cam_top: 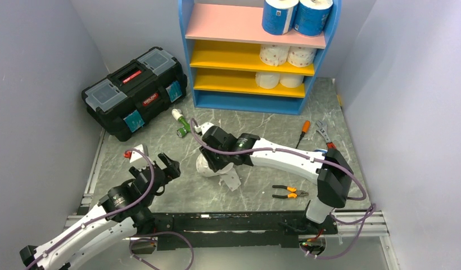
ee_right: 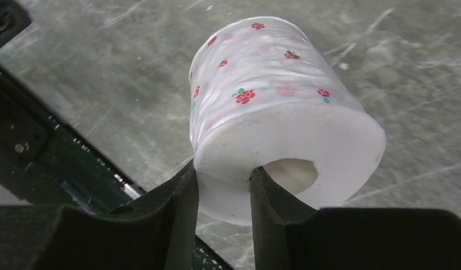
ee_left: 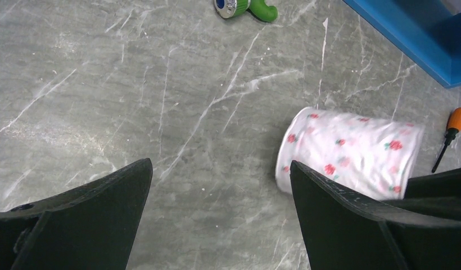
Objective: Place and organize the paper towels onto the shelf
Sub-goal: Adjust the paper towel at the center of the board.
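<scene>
Two grippers are being reported, left first. The left gripper (ee_left: 221,169) is hovering low over the bare table (cam_top: 262,124) with its jaws standing wide apart and nothing between them. From its wrist view, the rose-printed roll (ee_left: 352,152) is showing to its right, beyond the right finger, with the long axis running roughly across the frame.

Moving right, the right gripper (ee_right: 224,177) is clamping that roll by its wall: one finger is sitting inside the hollow core and the other is pressing the outside, so the paper is bulging between them. The roll's long axis is pointing straight out along the fingers, away from the wrist. Whether the roll is resting on the table or hanging just clear cannot be told.

Further right and toward the far edge, the shelf (cam_top: 248,104) is standing with six rolls (cam_top: 280,54) sitting in pairs at the right end of each of the upper three boards. The left part of the pink top board (cam_top: 217,22) is lying bare.

Judgement: the right arm is the one carrying the work, the left being idle. The coming move is turning on direction — the shelf is lying ahead of the held roll and slightly right, so the axis will likely need standing upright before placing.
</scene>
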`<action>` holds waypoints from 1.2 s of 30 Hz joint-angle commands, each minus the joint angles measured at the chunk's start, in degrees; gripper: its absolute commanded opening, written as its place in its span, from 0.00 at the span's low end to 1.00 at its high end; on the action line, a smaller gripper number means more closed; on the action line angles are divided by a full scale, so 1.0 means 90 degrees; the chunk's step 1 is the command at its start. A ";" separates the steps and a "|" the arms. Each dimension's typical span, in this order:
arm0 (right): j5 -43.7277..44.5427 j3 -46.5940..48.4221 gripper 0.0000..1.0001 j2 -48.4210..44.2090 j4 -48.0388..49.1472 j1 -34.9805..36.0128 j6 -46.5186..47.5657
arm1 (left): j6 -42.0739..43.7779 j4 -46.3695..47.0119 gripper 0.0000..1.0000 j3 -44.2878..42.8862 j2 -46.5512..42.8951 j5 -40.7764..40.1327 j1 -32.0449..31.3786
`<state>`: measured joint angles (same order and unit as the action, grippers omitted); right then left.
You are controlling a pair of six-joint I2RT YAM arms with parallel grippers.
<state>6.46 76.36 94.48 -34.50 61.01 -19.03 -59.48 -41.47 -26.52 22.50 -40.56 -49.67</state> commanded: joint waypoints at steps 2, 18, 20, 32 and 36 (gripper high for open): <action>-0.0408 0.0322 0.26 0.0218 0.0051 0.0356 -0.0093 | -0.0187 -0.0092 0.99 0.0101 -0.0081 -0.0106 0.0014; 0.0290 0.0784 0.75 0.0145 -0.0469 0.0525 -0.0183 | -0.0310 -0.0127 0.99 0.0144 -0.0133 -0.0065 0.0020; 0.0410 0.0809 0.78 0.0044 -0.0499 0.0513 -0.0158 | -0.0286 -0.0059 0.99 0.0130 -0.0087 -0.0064 0.0020; 0.1065 -0.0250 0.66 -0.1591 0.0292 0.0356 -0.0652 | 0.0087 0.0321 0.99 -0.0156 0.0275 -0.0307 0.0015; 0.0104 -0.1798 0.35 -0.2462 0.1621 0.0365 -0.0879 | 0.0407 0.0580 0.99 -0.0438 0.0479 -0.0477 0.0021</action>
<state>13.08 69.19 77.60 -31.11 64.29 -23.81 -59.37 -40.86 -26.09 25.19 -41.91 -49.67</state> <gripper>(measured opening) 0.436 0.994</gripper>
